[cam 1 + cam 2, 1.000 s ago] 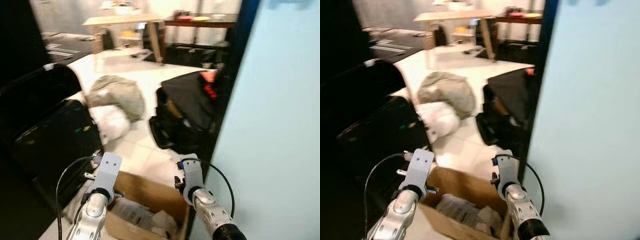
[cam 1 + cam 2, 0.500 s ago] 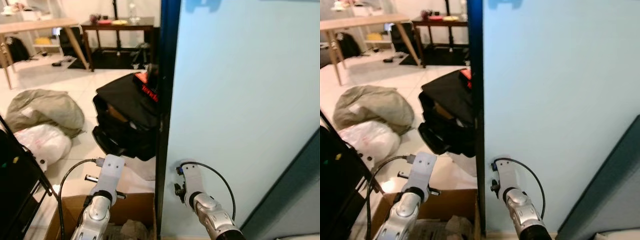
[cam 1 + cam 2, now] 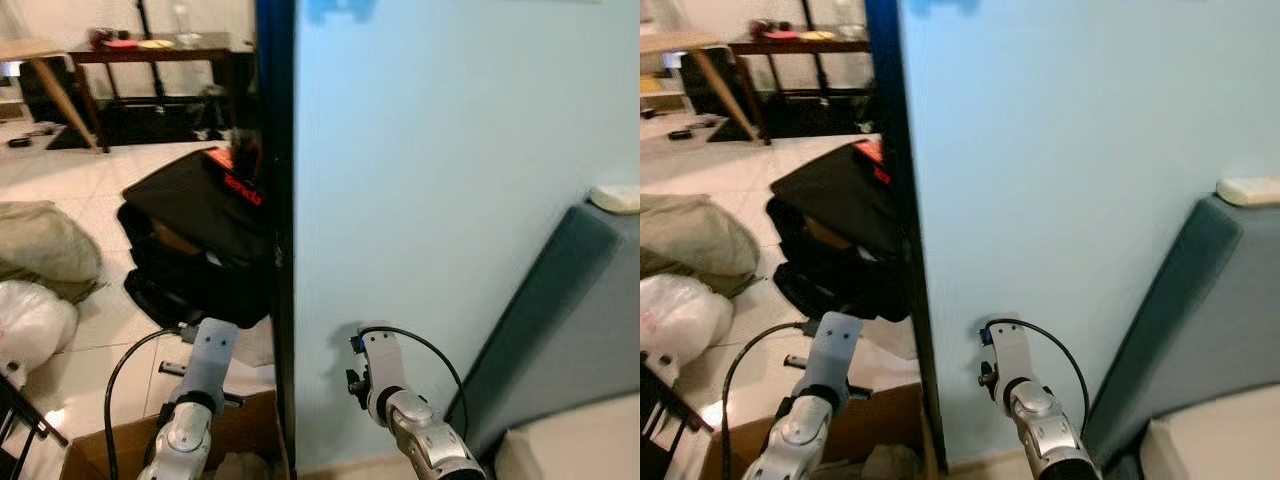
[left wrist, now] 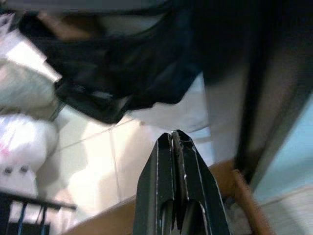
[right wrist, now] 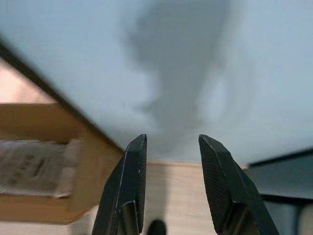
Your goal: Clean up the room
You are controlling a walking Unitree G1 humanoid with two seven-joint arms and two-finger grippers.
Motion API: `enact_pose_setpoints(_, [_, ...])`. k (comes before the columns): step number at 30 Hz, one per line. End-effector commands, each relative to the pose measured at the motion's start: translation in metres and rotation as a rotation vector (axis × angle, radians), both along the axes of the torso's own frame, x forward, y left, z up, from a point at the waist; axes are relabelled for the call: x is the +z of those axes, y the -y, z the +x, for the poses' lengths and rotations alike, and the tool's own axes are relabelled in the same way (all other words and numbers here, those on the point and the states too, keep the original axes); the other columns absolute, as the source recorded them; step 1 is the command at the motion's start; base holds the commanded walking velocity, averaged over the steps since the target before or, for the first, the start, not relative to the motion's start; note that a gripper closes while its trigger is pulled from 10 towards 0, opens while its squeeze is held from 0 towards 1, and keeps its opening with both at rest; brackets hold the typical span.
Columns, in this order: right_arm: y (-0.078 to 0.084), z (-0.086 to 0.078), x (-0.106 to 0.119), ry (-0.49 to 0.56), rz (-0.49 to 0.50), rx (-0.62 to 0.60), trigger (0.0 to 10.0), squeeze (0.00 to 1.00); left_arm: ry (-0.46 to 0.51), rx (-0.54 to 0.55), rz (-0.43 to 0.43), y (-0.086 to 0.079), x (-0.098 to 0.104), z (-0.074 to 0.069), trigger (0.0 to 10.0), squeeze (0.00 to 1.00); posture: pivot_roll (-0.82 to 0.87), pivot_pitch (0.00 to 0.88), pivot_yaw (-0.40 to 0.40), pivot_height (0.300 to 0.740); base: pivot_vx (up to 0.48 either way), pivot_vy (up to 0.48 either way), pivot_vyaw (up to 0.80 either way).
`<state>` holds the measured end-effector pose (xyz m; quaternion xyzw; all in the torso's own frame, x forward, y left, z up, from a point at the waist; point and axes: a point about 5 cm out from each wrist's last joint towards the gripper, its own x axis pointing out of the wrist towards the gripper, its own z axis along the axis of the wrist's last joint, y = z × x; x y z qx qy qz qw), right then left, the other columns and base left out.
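Pale blue wall panel (image 3: pixel 430 200) stands directly ahead, its dark edge (image 3: pixel 275 200) running top to bottom.

Left of that edge: an open black bag (image 3: pixel 200 240) on the white tiled floor (image 3: pixel 100 180). Further left of the bag, an olive sack (image 3: pixel 40 245) and a white plastic bag (image 3: pixel 30 325). Behind them, a dark table (image 3: pixel 160 50) against the far wall.

At the foot of the panel edge, a cardboard box (image 3: pixel 240 430) with crumpled paper inside.

Right of the panel, a grey-blue padded headboard stands against it.

Left gripper (image 4: pixel 176 147): fingers pressed together, holding nothing, above the box's rim.

Right gripper (image 5: pixel 168 147): fingers spread apart, empty, facing the blue panel near its base.
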<state>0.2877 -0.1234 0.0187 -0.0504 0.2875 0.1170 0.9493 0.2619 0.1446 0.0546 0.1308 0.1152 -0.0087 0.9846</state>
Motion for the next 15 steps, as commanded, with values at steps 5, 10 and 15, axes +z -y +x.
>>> enact_pose_setpoints(5, [-0.0017, 0.0006, 0.004, -0.001, 0.004, 0.004, 10.0, 0.0, 0.001, -0.046, -0.013, 0.0063, 0.0007, -0.0019, 10.0, 0.0, 0.0, 0.0, 0.005, 0.74, 0.0, 0.0, -0.8])
enact_pose_setpoints(10, [-0.001, -0.0003, 0.0037, -0.006, 0.0, 0.005, 10.0, 0.0, -0.006, -0.058, -0.019, 0.0079, 0.0002, -0.0029, 10.0, 0.0, -0.01, 0.0, 0.007, 0.74, 0.0, 0.0, -0.8])
enact_pose_setpoints(15, [-0.0003, -0.0022, 0.0022, -0.007, -0.016, 0.015, 10.0, 0.0, -0.004, -0.066, -0.029, 0.0091, 0.0004, -0.0034, 10.0, 0.0, -0.01, 0.0, 0.007, 0.74, 0.0, 0.0, -0.8])
